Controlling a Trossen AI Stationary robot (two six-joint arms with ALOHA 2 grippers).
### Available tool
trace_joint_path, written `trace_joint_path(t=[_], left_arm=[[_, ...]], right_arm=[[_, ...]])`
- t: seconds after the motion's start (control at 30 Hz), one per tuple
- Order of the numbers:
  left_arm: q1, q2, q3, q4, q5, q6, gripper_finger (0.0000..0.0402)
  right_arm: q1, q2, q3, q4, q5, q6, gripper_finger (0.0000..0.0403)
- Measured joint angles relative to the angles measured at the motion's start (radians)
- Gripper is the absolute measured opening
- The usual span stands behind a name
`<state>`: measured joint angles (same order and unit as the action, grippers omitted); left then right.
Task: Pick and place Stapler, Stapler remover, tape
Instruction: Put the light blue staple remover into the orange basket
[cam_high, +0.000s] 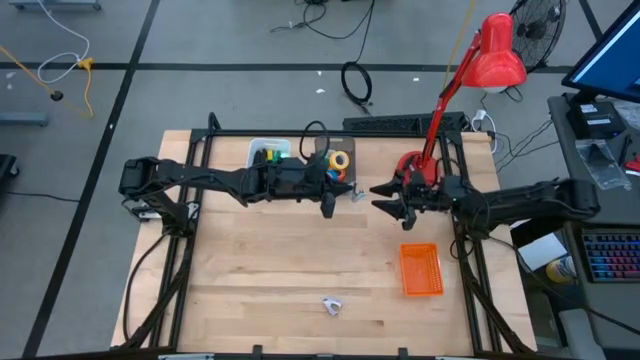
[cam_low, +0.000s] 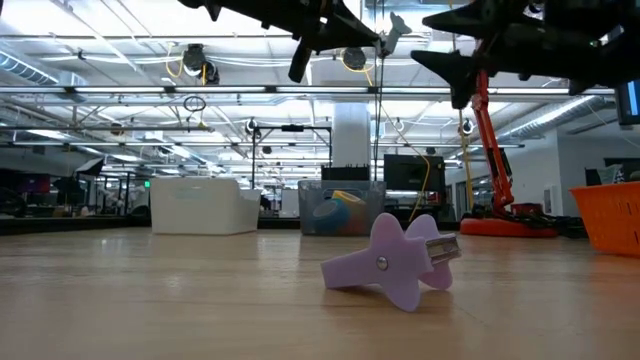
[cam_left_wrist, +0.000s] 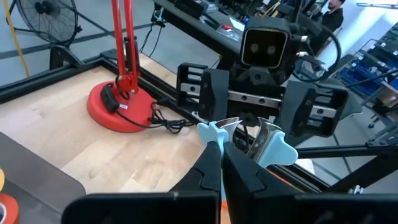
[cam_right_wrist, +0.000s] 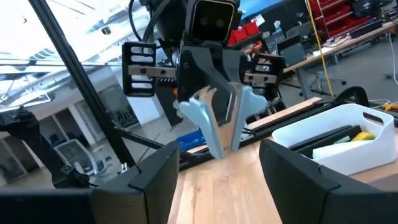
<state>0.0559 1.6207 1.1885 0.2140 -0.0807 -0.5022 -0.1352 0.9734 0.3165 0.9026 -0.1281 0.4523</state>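
High view: tape (cam_high: 341, 160) prob. in clear bin (cam_high: 327, 150)

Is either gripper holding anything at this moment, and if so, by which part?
The left gripper is shut on a light blue staple remover, pinching one of its plastic wings. The right gripper is open and empty.

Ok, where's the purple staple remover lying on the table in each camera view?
High view: purple staple remover at lower centre, on the table.
Low view: foreground, right of centre.
Left wrist view: not in it.
Right wrist view: not in it.
Shared landmark: red lamp, beyond it in both.
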Motion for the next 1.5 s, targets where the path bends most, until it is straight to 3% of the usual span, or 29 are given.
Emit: trace_joint_path(t=[0.37, 1.03, 1.5], left_arm=[[0.002, 0.0, 0.0, -0.02, -0.014, 0.012, 0.0], [0.003, 0.0, 0.0, 0.005, -0.062, 0.008, 0.0], [0.0, 0.014, 0.0, 0.026, -0.078, 0.001, 0.0]], right_arm=[[0.0, 0.072, 0.068, -0.017, -0.008, -0.045, 0.0231], [0.0, 0.071, 0.068, 0.019, -0.003, -0.019, 0.016], [0.0, 0.07, 0.069, 0.024, 0.033, -0.019, 0.015]])
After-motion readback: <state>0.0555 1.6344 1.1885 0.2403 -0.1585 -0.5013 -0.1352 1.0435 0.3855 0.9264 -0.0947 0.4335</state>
